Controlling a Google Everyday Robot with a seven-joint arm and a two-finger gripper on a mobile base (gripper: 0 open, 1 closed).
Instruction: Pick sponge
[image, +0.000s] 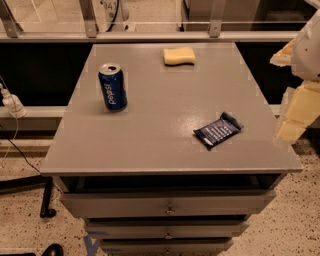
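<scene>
one sponge (179, 56) sits far across the table (165, 130) from your gripper (296, 114) at right; whether that is open i cannot tell. straddle its short width, squeezing gently.

pale yellow sponge (179, 55) at twelve o'clock; blue can (112, 87) with white lettering at ten; dark blue wrapper (218, 130) with pale print at four; plain grey table (165, 100); pale yellow gripper (289, 92) at three o'clock, beside the table's edge.

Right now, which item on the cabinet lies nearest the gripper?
The dark blue packet: the gripper hovers off the right edge; can and sponge sit farther left.
</scene>
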